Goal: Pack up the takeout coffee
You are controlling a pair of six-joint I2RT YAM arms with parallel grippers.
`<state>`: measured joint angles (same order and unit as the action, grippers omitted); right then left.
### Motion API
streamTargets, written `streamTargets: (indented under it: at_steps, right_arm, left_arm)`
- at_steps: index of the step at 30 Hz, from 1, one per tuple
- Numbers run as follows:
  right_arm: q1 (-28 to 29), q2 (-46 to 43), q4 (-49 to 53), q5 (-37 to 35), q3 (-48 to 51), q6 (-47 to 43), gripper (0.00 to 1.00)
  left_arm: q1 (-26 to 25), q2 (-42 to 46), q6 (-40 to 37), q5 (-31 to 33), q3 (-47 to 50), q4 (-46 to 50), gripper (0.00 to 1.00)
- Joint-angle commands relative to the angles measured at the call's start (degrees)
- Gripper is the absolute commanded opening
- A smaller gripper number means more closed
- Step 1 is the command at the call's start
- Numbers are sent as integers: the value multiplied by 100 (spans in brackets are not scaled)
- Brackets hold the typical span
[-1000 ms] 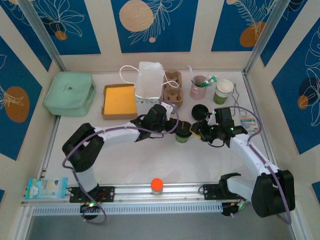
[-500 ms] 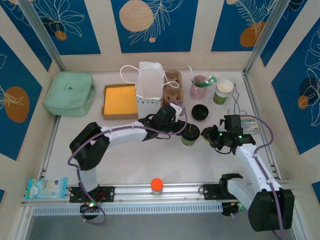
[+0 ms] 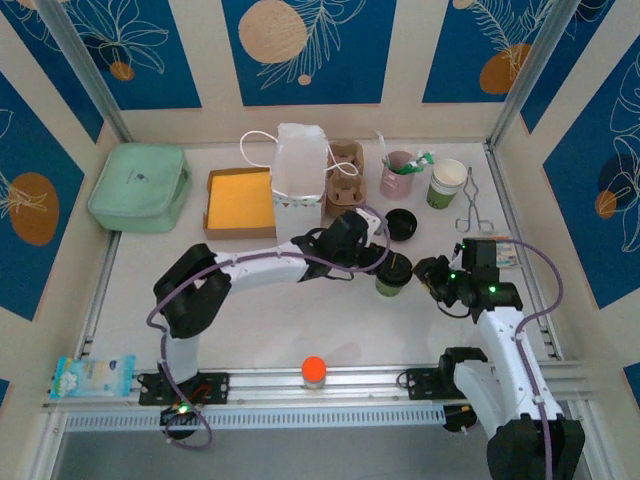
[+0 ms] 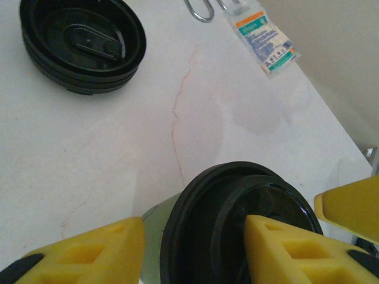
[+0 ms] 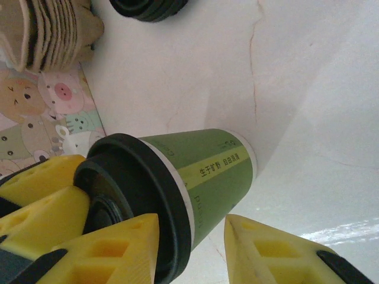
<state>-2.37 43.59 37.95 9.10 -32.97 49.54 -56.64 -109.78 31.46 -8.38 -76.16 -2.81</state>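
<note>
I'm gripping the coffee cup (image 5: 207,171) by its black lid with the left hand (image 4: 192,245), fingers clamping it, just on the near side of the spare lids (image 3: 401,223). My right hand (image 5: 204,242) is hovering on that same near side, fingers standing apart, pinching nothing.

The white table (image 3: 260,320) carries a mint case (image 3: 139,187) in its far left corner, a cardboard box (image 3: 239,202) and white bag (image 3: 299,165) along the far edge, the takeout coffee (image 3: 393,274) right of centre
</note>
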Motion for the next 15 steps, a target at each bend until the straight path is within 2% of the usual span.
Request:
streamTargets:
  at_steps: [1, 15]
  right_arm:
    - [-154, -155, 404, -57, -81, -12, 37]
    - [-378, -307, 504, 122, -217, -49, 38]
  left_arm:
    - [-123, -290, -90, -47, -76, 667, 48]
    - [-304, -596, -94, -172, -687, 754, 48]
